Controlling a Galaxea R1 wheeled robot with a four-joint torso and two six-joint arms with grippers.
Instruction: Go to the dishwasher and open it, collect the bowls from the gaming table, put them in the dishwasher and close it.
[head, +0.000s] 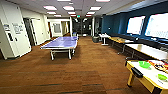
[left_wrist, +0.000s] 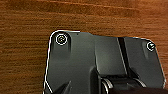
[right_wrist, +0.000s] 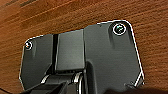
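How far either set of jaws stood open could not be told, and nothing showed in their hold: each wrist camera looked past the robot's own dark plate straight down at the brown striped carpet (left_wrist: 25, 50). The head camera gave the wider room. At its lower right stood the gaming table (head: 146, 79), white-topped with a yellow edge, and on it sat the two lime-green bowls, well apart: the larger bowl (head: 144, 64) toward the far end and the smaller bowl (head: 162, 77) nearer the robot. What either bowl held could not be made out. Between them, toward the far side, lay a reddish tray (head: 158, 65) with something dark and round on it, too blurred to name. Farther off, in the middle of the carpet, stood a blue table-tennis table (head: 61, 42). A row of long tables (head: 147, 50) ran under the bright windows (head: 147, 25) along the dark blue right-hand wall.
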